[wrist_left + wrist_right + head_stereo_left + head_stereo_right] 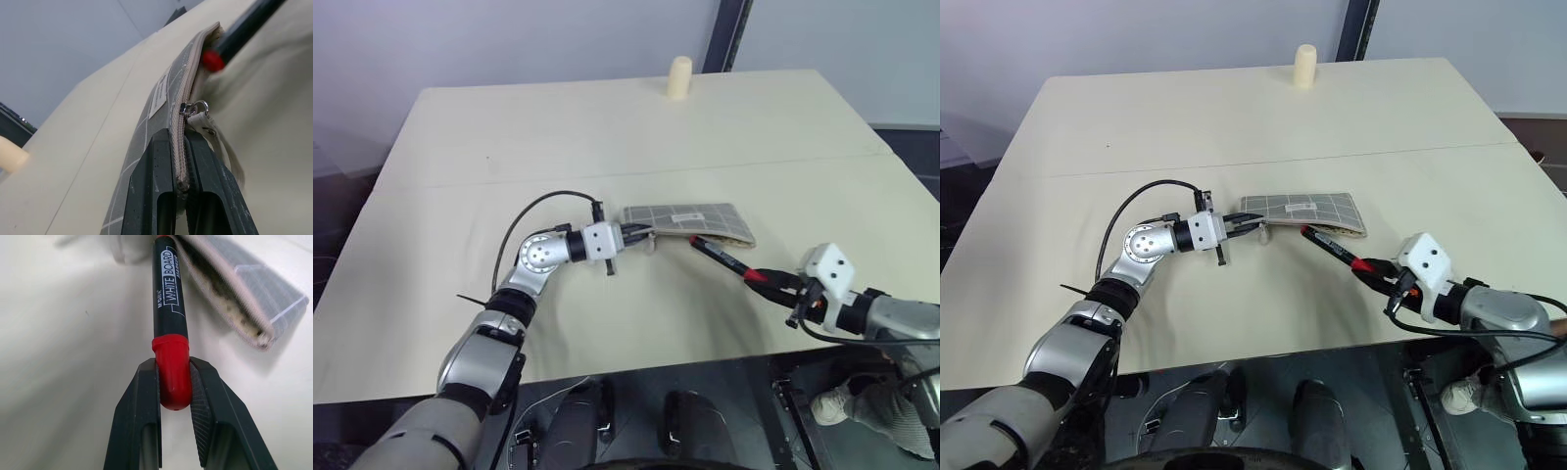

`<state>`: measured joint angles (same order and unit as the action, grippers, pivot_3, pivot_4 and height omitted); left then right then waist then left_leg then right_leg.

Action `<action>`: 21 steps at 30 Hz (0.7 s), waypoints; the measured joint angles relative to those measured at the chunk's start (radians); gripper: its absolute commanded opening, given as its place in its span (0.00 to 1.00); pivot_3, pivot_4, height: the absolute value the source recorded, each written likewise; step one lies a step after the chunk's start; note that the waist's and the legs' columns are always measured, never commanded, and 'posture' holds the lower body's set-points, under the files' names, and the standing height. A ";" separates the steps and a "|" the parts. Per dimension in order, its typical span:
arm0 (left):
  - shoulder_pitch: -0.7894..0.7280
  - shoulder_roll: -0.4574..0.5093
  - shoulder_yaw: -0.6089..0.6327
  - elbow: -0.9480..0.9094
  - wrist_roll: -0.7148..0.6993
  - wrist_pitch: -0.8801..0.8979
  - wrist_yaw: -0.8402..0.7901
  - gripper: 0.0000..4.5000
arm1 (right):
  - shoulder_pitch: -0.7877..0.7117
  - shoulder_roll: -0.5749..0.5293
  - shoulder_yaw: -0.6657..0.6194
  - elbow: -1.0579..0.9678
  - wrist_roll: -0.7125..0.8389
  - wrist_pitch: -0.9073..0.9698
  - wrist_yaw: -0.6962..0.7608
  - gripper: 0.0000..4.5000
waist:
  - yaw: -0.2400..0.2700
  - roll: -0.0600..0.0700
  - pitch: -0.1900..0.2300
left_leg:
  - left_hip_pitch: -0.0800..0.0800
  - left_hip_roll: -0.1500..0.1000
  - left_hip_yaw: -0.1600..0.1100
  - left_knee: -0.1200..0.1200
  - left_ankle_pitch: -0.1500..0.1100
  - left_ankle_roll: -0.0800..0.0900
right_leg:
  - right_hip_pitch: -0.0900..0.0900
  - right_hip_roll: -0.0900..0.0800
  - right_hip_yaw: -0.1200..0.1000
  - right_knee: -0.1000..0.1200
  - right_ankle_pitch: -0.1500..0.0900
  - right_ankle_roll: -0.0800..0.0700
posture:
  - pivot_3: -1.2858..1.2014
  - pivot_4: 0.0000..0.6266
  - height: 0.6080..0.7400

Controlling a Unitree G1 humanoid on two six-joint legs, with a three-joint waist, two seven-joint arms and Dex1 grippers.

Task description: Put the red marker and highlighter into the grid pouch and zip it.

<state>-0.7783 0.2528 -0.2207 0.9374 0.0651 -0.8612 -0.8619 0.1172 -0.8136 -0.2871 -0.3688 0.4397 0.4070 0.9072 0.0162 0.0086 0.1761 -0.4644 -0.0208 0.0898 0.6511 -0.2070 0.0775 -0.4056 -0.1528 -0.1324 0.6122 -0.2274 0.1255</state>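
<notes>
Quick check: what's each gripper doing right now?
Left gripper: shut on the zipper edge of the grid pouch.
Right gripper: shut on the red cap end of the red marker.

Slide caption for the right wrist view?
Right hand grips the red marker by its cap, aimed at the open pouch.

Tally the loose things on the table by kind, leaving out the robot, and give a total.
Markers: 1, the red marker
Pouches: 1, the grid pouch
Cream cylinders: 1, the cream cylinder at the far edge
Total: 3
</notes>
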 measured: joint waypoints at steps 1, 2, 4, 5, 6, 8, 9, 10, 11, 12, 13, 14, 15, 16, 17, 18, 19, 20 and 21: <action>0.000 0.000 0.000 0.000 0.001 0.000 0.000 0.00 | 0.000 -0.001 -0.006 -0.001 0.006 0.000 0.006 0.06 | 0.000 0.000 0.000 | 0.000 0.000 0.000 0.000 0.000 0.000 | 0.000 0.000 0.000 0.000 0.000 0.000 | 0.52 0.24 1.00; 0.000 0.000 0.000 0.000 0.001 0.000 0.000 0.00 | 0.000 -0.002 -0.008 -0.001 0.006 0.000 0.008 0.06 | 0.000 0.000 0.000 | 0.000 0.000 0.000 0.000 0.000 0.000 | -0.001 0.000 0.000 0.000 0.000 0.000 | 0.52 0.24 1.00; 0.000 0.000 0.000 0.001 0.002 -0.001 0.000 0.00 | -0.001 -0.004 -0.009 0.000 0.003 -0.001 0.009 0.06 | 0.000 0.000 0.000 | 0.000 0.000 0.000 0.000 0.000 0.000 | -0.001 0.000 0.000 0.000 0.000 0.000 | 0.52 0.24 1.00; 0.000 0.000 0.000 0.001 0.002 -0.002 0.000 0.00 | -0.002 -0.004 -0.008 0.003 -0.005 -0.003 0.007 0.06 | 0.000 0.000 0.000 | 0.000 0.000 0.000 0.000 0.000 0.000 | -0.001 0.000 0.000 0.000 0.000 0.000 | 0.52 0.24 1.00; 0.000 0.000 0.000 0.002 0.002 -0.002 -0.001 0.00 | -0.003 -0.009 -0.005 0.011 -0.017 -0.007 0.005 0.06 | 0.000 0.000 0.000 | 0.000 0.000 0.000 0.000 0.000 0.000 | -0.001 0.000 0.000 0.000 0.000 0.000 | 0.52 0.24 1.00; 0.000 0.000 0.000 0.003 0.002 -0.003 -0.002 0.00 | -0.003 -0.021 0.006 0.034 -0.057 -0.021 0.001 0.06 | 0.001 0.000 0.000 | 0.000 0.000 0.000 0.000 0.000 0.000 | -0.001 0.000 0.000 0.000 0.000 0.000 | 0.52 0.24 1.00; 0.000 0.000 0.000 0.003 0.002 -0.003 -0.002 0.00 | -0.003 -0.026 0.014 0.050 -0.079 -0.033 -0.001 0.06 | 0.001 0.000 0.000 | 0.000 0.000 0.000 0.000 0.000 0.000 | -0.001 0.000 0.000 0.000 0.000 0.000 | 0.52 0.24 1.00; 0.000 0.000 0.000 0.003 0.002 -0.003 -0.003 0.00 | -0.004 -0.026 0.021 0.060 -0.091 -0.043 -0.003 0.06 | 0.000 0.000 0.000 | 0.000 0.000 0.000 0.000 0.000 0.000 | -0.001 0.000 0.000 0.000 0.000 0.000 | 0.52 0.24 1.00; 0.000 0.000 0.000 0.003 0.002 -0.004 -0.004 0.00 | -0.010 -0.025 0.031 0.068 -0.102 -0.049 -0.007 0.06 | -0.001 0.000 0.000 | 0.000 0.000 0.000 0.000 0.000 0.000 | -0.001 0.000 0.000 0.000 0.000 0.000 | 0.52 0.24 1.00; 0.000 0.000 0.000 0.003 0.002 -0.004 -0.004 0.00 | -0.019 -0.021 0.039 0.075 -0.107 -0.051 -0.012 0.06 | -0.001 0.000 0.000 | 0.000 0.000 0.000 0.000 0.000 0.000 | -0.001 0.000 0.000 0.000 0.000 0.000 | 0.52 0.24 1.00; 0.000 0.000 0.000 0.003 0.002 -0.004 -0.005 0.00 | -0.029 -0.018 0.044 0.079 -0.110 -0.051 -0.016 0.06 | -0.001 0.000 0.000 | 0.000 0.000 0.000 0.000 0.000 0.000 | -0.001 0.000 0.000 0.000 0.000 0.000 | 0.52 0.24 1.00; 0.000 0.001 0.000 0.003 0.001 -0.004 -0.006 0.00 | -0.042 -0.014 0.049 0.081 -0.113 -0.051 -0.021 0.06 | -0.001 0.000 0.000 | 0.000 0.000 0.000 0.000 0.000 0.000 | -0.001 0.000 0.000 0.000 0.000 0.000 | 0.52 0.24 1.00; 0.000 0.002 0.000 0.003 0.001 -0.005 -0.008 0.00 | -0.062 -0.010 0.060 0.083 -0.120 -0.053 -0.027 0.06 | -0.001 0.000 0.000 | 0.000 0.000 0.000 0.000 0.000 0.000 | -0.001 0.000 0.000 0.000 0.000 0.000 | 0.52 0.24 1.00; 0.000 0.002 0.000 0.002 0.001 -0.007 -0.011 0.00 | -0.088 -0.008 0.077 0.087 -0.126 -0.055 -0.034 0.06 | -0.002 0.000 0.000 | 0.000 0.000 0.000 0.000 0.000 0.000 | -0.001 0.000 0.000 0.000 0.000 0.000 | 0.52 0.24 1.00; 0.000 0.002 0.000 0.002 0.001 -0.009 -0.012 0.00 | -0.108 -0.003 0.091 0.090 -0.133 -0.056 -0.039 0.06 | -0.002 0.000 0.000 | 0.000 0.000 0.000 0.000 0.000 0.000 | -0.001 0.000 0.000 0.000 0.000 0.000 | 0.52 0.24 1.00; 0.000 0.002 0.000 0.002 0.001 -0.015 -0.015 0.00 | -0.140 0.009 0.112 0.097 -0.143 -0.055 -0.049 0.06 | -0.002 0.000 0.000 | 0.000 0.000 0.000 0.000 0.000 0.000 | -0.001 0.000 0.000 0.000 0.000 0.000 | 0.52 0.24 1.00; 0.000 0.000 -0.001 0.000 0.001 -0.019 -0.019 0.00 | -0.167 0.016 0.135 0.101 -0.151 -0.053 -0.057 0.06 | -0.003 0.000 0.000 | 0.000 0.000 0.000 0.000 0.000 0.000 | -0.002 0.000 0.000 0.000 0.000 0.000 | 0.52 0.24 1.00; -0.001 0.000 -0.001 0.000 0.001 -0.020 -0.023 0.00 | -0.195 0.023 0.164 0.106 -0.164 -0.053 -0.062 0.06 | -0.002 0.000 0.000 | 0.000 0.000 0.000 0.000 0.000 0.000 | -0.002 0.000 0.000 0.000 0.000 0.000 | 0.52 0.24 1.00; 0.000 -0.001 -0.001 0.000 0.000 -0.020 -0.027 0.00 | -0.218 0.031 0.187 0.110 -0.179 -0.056 -0.067 0.06 | -0.001 0.000 0.000 | 0.000 0.000 0.000 0.000 0.000 0.000 | -0.002 0.000 0.000 0.000 0.000 0.000 | 0.52 0.24 1.00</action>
<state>-0.7788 0.2521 -0.2215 0.9370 0.0652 -0.8814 -0.8884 -0.1005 -0.7825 -0.1002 -0.2584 0.2611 0.3512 0.8400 0.0154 0.0085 0.1763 -0.4646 -0.0208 0.0896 0.6513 -0.2070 0.0774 -0.4075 -0.1530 -0.1326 0.6125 -0.2273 0.1255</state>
